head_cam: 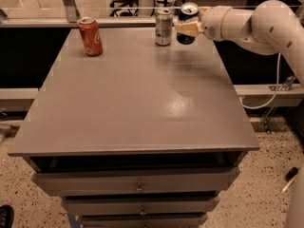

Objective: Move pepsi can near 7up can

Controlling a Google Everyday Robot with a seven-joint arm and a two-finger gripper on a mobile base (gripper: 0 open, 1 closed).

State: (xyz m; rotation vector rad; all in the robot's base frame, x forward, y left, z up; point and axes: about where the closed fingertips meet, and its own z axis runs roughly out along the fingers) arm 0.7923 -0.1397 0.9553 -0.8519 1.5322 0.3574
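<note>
The pepsi can (188, 23), dark blue with a silver top, is held in my gripper (187, 29) at the far edge of the grey table (137, 94). The cream fingers (186, 30) are shut around the can's middle, and my white arm reaches in from the right. The can hangs slightly tilted, just above the table surface. The 7up can (164, 27), pale silver-green, stands upright right beside it on the left, a small gap between them.
An orange-red can (90, 35) stands upright at the far left of the table. Drawers (137, 186) sit below the table's front edge. A rail and glass wall run behind the far edge.
</note>
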